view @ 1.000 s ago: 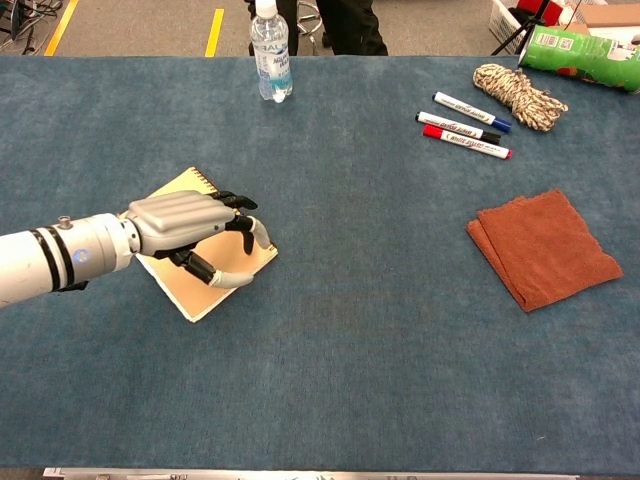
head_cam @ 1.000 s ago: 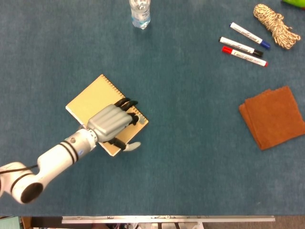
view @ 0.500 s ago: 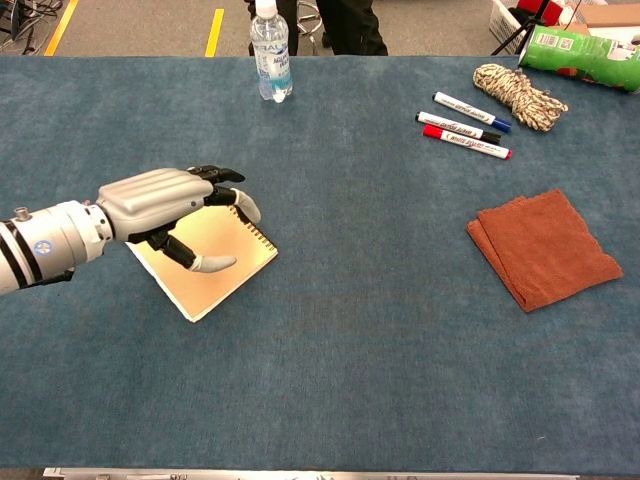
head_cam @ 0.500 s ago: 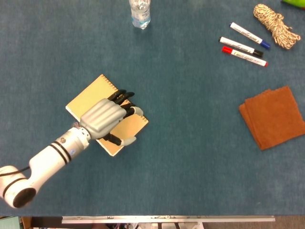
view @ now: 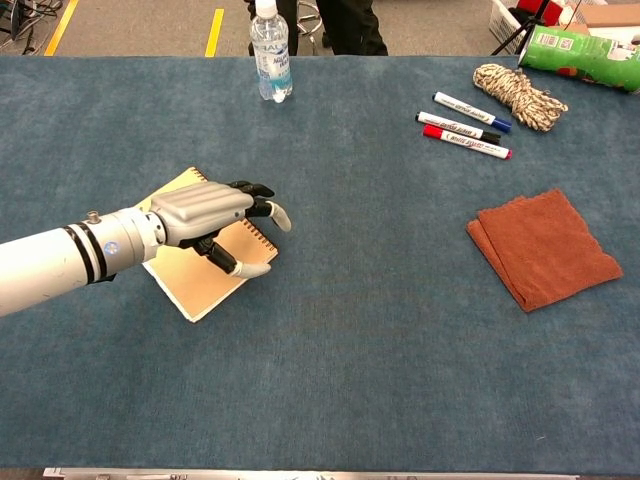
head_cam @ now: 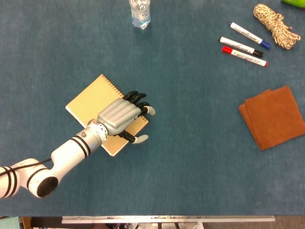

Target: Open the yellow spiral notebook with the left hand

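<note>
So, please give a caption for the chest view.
Left robot hand over the closed yellow spiral notebook on the blue table.

Left hand [head_cam: 120, 119] over notebook [head_cam: 90, 102]; bottle [head_cam: 140, 12] behind, cloth [head_cam: 273, 117] far right.

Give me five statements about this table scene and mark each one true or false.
1. The yellow spiral notebook lies closed on the table. True.
2. The left hand is over the notebook's spiral edge. True.
3. The three markers lie on the orange cloth. False: they lie on the bare blue table, apart from the cloth and next to the coil of rope.
4. The water bottle has fallen on its side. False: it stands upright at the far edge.
5. The right hand holds a marker. False: the right hand is in neither view.
</note>
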Controlling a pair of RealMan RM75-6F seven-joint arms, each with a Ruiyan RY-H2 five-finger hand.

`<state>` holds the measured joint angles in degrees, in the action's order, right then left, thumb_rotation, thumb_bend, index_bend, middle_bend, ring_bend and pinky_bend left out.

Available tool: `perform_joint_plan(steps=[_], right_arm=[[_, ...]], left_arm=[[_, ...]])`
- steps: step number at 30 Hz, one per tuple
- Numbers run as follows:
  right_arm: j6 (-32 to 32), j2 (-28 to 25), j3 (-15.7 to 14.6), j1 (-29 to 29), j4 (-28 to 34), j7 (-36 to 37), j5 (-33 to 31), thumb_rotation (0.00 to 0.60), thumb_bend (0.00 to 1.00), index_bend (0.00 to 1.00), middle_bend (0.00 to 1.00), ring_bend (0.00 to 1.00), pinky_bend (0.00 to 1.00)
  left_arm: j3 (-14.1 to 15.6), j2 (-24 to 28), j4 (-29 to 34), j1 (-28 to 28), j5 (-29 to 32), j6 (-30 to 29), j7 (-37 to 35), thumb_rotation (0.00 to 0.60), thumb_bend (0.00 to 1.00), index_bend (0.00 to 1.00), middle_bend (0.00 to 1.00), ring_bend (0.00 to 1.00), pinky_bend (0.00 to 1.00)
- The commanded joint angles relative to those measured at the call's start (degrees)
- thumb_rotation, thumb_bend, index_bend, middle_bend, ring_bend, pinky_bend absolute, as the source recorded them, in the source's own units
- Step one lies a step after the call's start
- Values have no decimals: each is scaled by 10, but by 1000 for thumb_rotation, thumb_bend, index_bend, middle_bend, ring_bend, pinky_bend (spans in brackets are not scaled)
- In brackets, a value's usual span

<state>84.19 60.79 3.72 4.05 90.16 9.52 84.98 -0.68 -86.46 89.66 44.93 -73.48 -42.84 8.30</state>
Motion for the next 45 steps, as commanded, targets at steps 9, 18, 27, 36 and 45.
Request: perform_joint_plan(steps=[9,18,27,36,45], right_arm=[[4,2,0,-3,-6,7,2,600,192,378,297,185,298],[10,3,-1,-7,-4,8,7,600,192,378,298,185,298],[18,2,-1,-11,-1,8,12,600,193,378,298,185,298],[17,1,0,-7,5,4,18,600,192,378,298,185,298],[14,0,0,-3,15,-6,24,600,192,378,298,185,298]], left_arm=[[13,5,8,1,9,5,31,330,262,205,280,0,0],[38,38,30,-8,-3,2,45,330,262,205,321,0,0],[65,88,64,-30,-42,-24,32,332,262,205,333,8,0],[84,142,75,-58,-152,-98,-22,600,262,194,294,20,0],[113,164,-7,-93,-234,-173,-40,600,262,194,261,16,0]])
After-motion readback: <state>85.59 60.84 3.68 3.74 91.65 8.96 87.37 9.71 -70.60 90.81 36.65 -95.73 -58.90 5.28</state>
